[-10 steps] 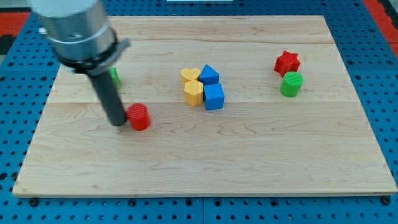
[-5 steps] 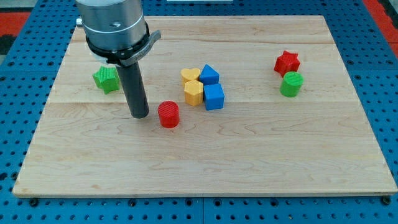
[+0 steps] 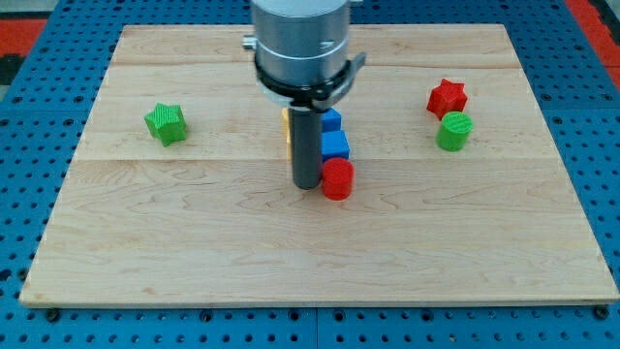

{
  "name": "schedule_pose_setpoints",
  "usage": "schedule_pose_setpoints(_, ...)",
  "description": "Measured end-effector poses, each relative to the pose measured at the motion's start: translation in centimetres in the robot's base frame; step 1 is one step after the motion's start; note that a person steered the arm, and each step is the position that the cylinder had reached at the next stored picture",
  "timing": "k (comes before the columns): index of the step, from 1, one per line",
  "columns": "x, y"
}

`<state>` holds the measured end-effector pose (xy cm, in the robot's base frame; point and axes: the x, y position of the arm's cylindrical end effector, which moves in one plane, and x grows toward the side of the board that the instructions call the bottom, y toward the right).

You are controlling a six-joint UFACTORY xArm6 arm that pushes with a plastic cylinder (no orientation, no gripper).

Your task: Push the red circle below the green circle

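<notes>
One camera looks down from in front of and above the counter (image 3: 484, 252), tilted forward so the wooden top fills most of the frame. The counter's far edge sits near the view's top and looks narrower than its near edge at the view's bottom, so the lens faces away and downward at a moderate slant. It stands near enough that the blue pegboard (image 3: 29, 194) shows only as narrow strips around the counter. The arm's grey housing (image 3: 298, 39) enters from the view's top, cut off by the frame above the counter's middle.
</notes>
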<state>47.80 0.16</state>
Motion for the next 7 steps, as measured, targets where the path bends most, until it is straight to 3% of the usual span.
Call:
schedule_pose_setpoints(3,0.0,12.1)
schedule_pose_setpoints(4,0.2,12.6)
schedule_pose_setpoints(5,4.3,11.7)
schedule_pose_setpoints(7,5.2,17.2)
